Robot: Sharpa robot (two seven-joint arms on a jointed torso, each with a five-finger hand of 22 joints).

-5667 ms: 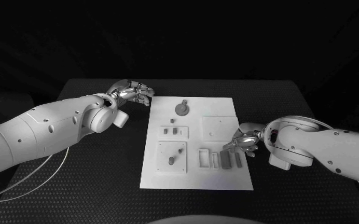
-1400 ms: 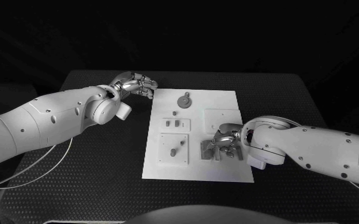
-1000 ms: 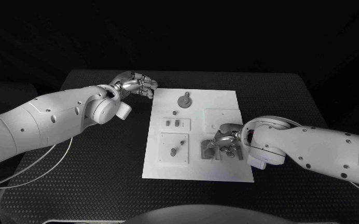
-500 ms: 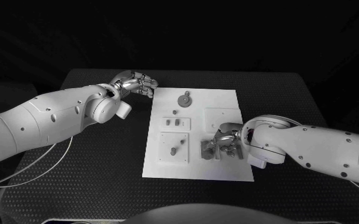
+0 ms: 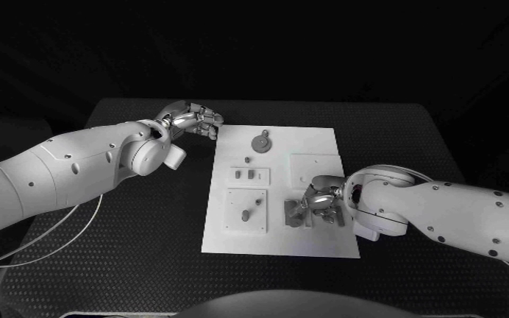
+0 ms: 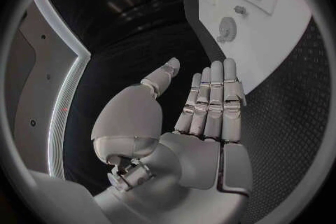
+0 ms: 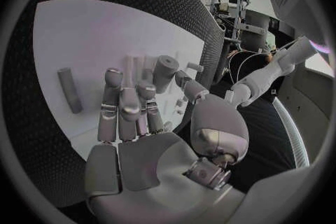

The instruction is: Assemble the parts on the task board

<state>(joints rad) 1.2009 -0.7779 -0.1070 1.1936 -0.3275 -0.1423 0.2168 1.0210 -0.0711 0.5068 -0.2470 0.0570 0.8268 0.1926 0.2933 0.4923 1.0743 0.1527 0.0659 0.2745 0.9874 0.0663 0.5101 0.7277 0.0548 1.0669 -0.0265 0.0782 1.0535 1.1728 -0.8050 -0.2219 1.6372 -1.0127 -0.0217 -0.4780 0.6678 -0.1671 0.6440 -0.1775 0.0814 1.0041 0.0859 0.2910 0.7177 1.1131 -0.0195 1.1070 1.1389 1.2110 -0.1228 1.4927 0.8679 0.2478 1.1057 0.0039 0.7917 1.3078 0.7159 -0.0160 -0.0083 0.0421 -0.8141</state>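
The white task board (image 5: pixel 318 138) lies in the middle of the black table. My right hand (image 5: pixel 318 204) is over the board's near right part, where the bar-shaped parts lie. In the right wrist view its fingers (image 7: pixel 126 103) curl over the board (image 7: pixel 84 39) with the thumb apart, and a grey cylinder shows between thumb and fingers. One grey bar (image 7: pixel 68 98) lies loose beside the fingers. My left hand (image 5: pixel 191 121) hovers off the board's far left corner. Its fingers (image 6: pixel 210 95) are straight and hold nothing.
A round gear-like part (image 5: pixel 261 142) sits at the board's far end and also shows in the left wrist view (image 6: pixel 227 26). Small plates with pegs (image 5: pixel 246 210) and two pieces (image 5: pixel 249 177) fill the board's left half. A thin cable (image 5: pixel 64 237) curves over the table's left side.
My right hand has come in from the board's right edge to above the bar-shaped parts, and in the last half second it shifted only slightly. My left hand has stayed in place.
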